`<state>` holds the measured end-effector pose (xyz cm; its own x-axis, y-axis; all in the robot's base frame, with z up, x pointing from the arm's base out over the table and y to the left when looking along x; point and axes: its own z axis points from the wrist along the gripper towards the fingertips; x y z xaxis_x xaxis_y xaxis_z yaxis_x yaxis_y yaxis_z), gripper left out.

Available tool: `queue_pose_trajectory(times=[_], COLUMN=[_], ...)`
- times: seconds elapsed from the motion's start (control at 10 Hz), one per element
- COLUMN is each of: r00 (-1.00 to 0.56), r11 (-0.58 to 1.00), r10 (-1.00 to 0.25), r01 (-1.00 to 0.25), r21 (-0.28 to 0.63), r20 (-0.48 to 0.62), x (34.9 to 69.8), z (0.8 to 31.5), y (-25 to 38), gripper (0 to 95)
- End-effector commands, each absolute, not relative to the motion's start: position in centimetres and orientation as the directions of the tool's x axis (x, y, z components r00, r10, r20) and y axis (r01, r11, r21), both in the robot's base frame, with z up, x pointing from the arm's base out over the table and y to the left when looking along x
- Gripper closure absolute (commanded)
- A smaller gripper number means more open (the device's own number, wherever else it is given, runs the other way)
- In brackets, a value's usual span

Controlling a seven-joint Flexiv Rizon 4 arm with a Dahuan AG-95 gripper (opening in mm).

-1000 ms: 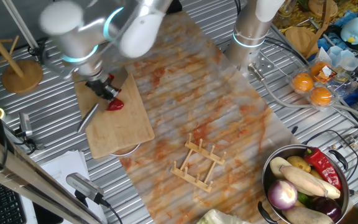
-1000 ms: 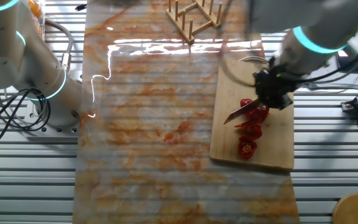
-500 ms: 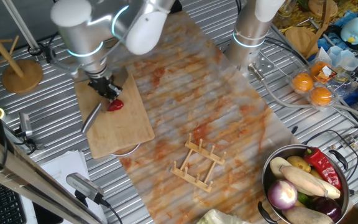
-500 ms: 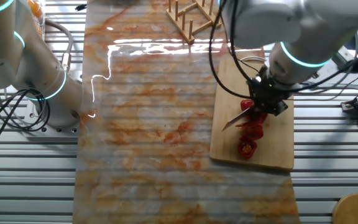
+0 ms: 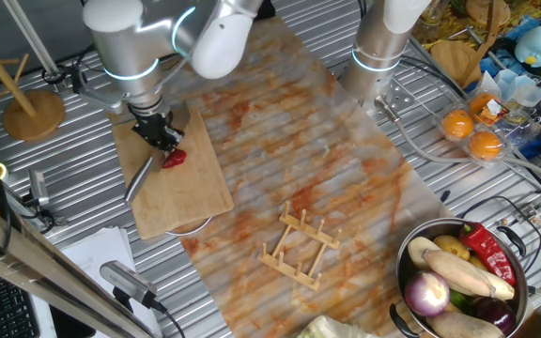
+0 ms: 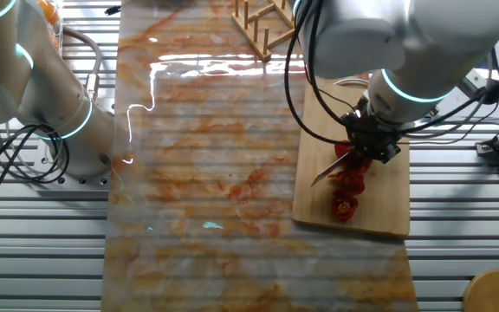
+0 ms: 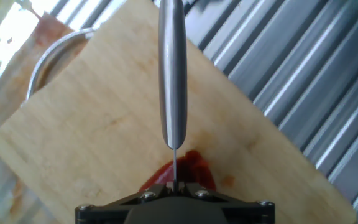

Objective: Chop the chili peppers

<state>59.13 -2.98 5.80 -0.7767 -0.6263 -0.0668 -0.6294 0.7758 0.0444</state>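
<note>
The chili peppers lie as several red chunks on the wooden cutting board [image 6: 379,208]: one [image 6: 346,207] near the front and more [image 6: 353,180] under the knife. In one fixed view a red piece [image 5: 174,159] shows beside the gripper, and in the hand view red flesh [image 7: 191,168] lies right under the blade. My gripper [image 5: 161,133] [image 6: 371,145] is shut on a silver knife [image 5: 137,178] [image 6: 326,171] [image 7: 172,74], held edge-down over the chili on the board [image 5: 181,192] [image 7: 98,124].
A wooden rack [image 5: 301,246] [image 6: 267,19] stands on the stained sheet. A pot of mixed vegetables [image 5: 458,277] is at the front right, oranges [image 5: 471,132] behind it. A second arm's base [image 5: 383,47] [image 6: 55,113] and a wooden stand [image 5: 31,113] are nearby. A metal rim [image 7: 45,59] shows under the board.
My gripper with the knife has shifted a little along the board and come down over the chili pieces. The arm's upper links have moved only a little. The chunks have stayed in place.
</note>
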Motion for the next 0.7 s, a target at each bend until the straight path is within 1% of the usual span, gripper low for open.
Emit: queue_pose_trajectory(times=[0.1,0.3,0.5,0.7], r00=[-0.789,-0.782,-0.797,-0.802], r11=[0.787,0.779,0.794,0.798], r10=[-0.611,-0.620,-0.601,-0.594], r01=[-0.614,-0.623,-0.604,-0.597], r21=[0.054,0.063,0.070,0.078], r20=[-0.065,-0.062,-0.065,-0.060], x=[59.6,60.3,61.0,61.6], z=[5.2,5.5,5.4,6.2], y=[-1.7,-1.0,0.3,0.9], gripper=[95.0,95.0,95.0,95.0])
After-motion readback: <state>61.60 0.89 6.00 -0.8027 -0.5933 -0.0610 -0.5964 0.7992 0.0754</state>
